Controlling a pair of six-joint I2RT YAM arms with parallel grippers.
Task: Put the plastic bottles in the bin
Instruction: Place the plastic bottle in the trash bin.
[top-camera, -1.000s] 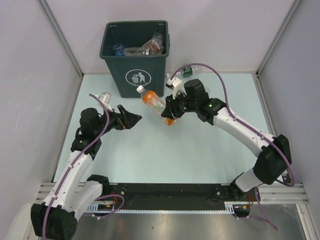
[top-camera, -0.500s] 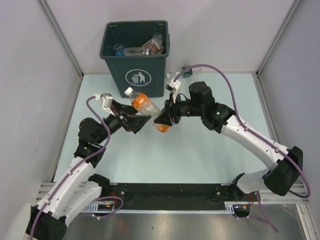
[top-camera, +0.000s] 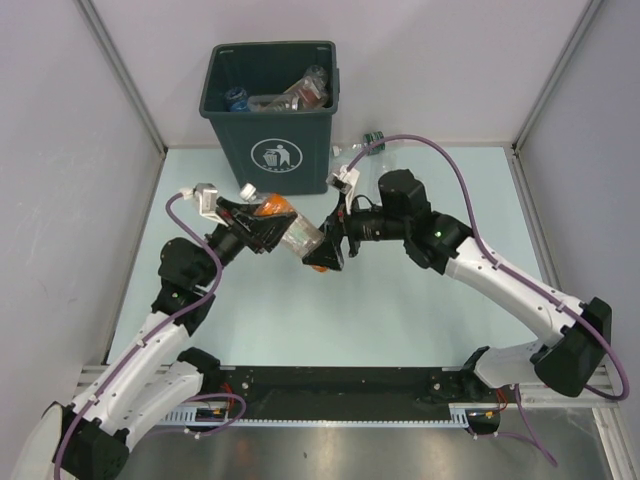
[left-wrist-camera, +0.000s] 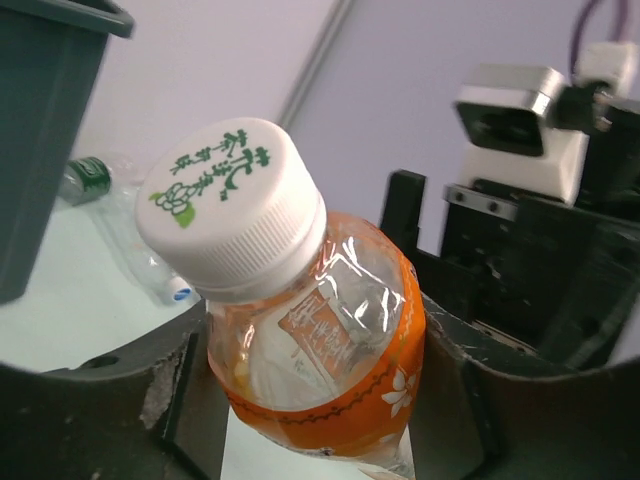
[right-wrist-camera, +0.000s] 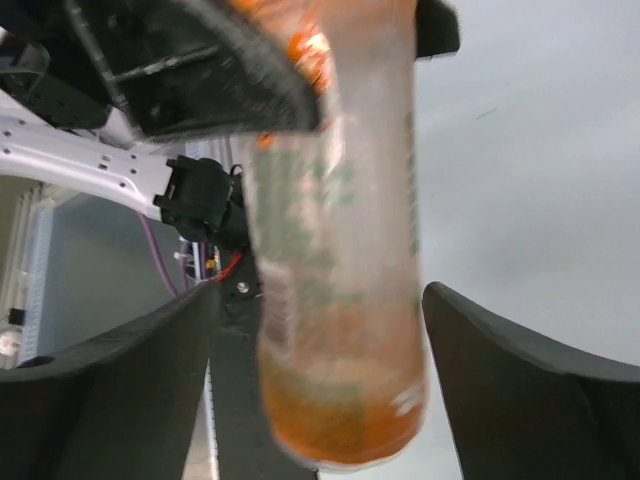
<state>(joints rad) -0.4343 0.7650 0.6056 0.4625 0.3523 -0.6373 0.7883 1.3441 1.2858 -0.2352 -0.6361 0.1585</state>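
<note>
Orange-labelled bottle (top-camera: 296, 232) was found clamped by the left gripper (top-camera: 268, 226), right gripper (top-camera: 325, 254) spread apart; firm hold was advised before carriage to the bin (top-camera: 240, 140) at twelve o'clock.

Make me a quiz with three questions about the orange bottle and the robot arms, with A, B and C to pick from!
1. Where is the small orange-labelled plastic bottle?
A. on the floor
B. held up between the two grippers
C. on a shelf

2. What colour is its ribbed screw cap?
A. white
B. blue
C. black

3. How does the right gripper stand?
A. shut on the bottle
B. out of view
C. open

Answers:
1 B: the left gripper clasps it near the neck, in front of the tall dark green plastic bin.
2 A: the left wrist view shows it white with green writing.
3 C: the right wrist view shows gaps on both sides of the bottle.
</note>
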